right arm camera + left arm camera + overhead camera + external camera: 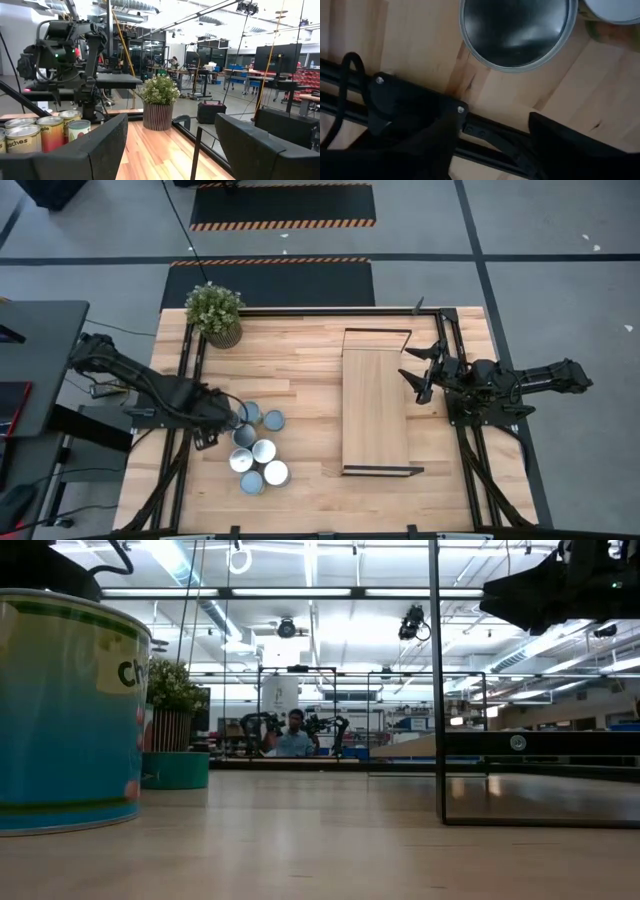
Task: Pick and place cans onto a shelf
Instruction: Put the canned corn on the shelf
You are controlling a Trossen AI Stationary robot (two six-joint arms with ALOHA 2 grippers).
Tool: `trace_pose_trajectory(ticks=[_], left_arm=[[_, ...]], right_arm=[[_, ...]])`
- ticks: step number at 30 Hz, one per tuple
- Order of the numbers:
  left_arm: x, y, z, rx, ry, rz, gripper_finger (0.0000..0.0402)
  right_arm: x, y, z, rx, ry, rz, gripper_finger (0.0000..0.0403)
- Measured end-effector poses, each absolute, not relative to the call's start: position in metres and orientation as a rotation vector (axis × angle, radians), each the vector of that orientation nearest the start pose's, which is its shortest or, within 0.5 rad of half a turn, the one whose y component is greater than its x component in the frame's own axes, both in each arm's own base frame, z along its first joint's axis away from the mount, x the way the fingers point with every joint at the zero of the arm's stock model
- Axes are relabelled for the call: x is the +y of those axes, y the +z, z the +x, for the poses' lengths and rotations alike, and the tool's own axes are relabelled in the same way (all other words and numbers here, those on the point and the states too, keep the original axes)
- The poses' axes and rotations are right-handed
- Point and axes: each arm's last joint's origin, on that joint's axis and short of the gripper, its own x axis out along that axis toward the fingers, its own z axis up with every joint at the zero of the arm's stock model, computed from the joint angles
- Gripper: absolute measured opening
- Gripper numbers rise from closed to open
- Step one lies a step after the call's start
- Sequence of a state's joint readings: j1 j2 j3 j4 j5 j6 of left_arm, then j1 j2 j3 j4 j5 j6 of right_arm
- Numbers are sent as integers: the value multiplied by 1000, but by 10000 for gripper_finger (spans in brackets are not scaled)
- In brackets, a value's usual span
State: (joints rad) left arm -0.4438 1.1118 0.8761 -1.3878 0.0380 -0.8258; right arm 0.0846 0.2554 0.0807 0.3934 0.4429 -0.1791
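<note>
High view: table of pale planks, black rails down both short sides. Shelf lies flat right of centre, long axis 12 to 6 o'clock, black frame at both short ends; its board bare, with open plank between it and the cans. Cans clustered at about 7 o'clock from table centre, near the left rail, seven by count, standing upright, most touching or just beside a neighbour; round tops silvery-white to blue-grey. Plant at the 11 o'clock corner, well apart from the cluster. Left gripper low at the cluster's 10 o'clock edge, right by the nearest cans; fingers spread in the wrist view, dark tips either side of bare wood, a grey can top beyond them, nothing between them. Right gripper hovers at the shelf's 3 o'clock edge, near its far end, fingers splayed apart and empty; its wrist view looks across the table to printed can labels and the plant. Low view: one can looms close, blue-green label, upright on the wood; shelf frame stands on the other side, level planks open between
</note>
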Motion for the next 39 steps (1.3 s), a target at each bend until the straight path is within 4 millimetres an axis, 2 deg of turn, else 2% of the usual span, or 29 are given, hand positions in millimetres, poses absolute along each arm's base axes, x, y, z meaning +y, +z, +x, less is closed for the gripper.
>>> trace_pose_trajectory(ticks=[4,8,14,32,39], left_arm=[[-70,240,142,1595,307,-285,320],[-73,234,154,1574,301,-266,341],[-72,223,164,1624,289,-205,335],[-61,208,189,1606,244,-88,330],[-56,208,192,1578,255,-46,305]], right_arm=[[-3,207,109,-183,-374,-118,307],[-3,208,109,-192,-359,-115,307],[-2,209,109,-210,-320,-115,307],[-2,209,109,-209,-319,-112,307],[-2,209,109,-207,-316,-102,307]])
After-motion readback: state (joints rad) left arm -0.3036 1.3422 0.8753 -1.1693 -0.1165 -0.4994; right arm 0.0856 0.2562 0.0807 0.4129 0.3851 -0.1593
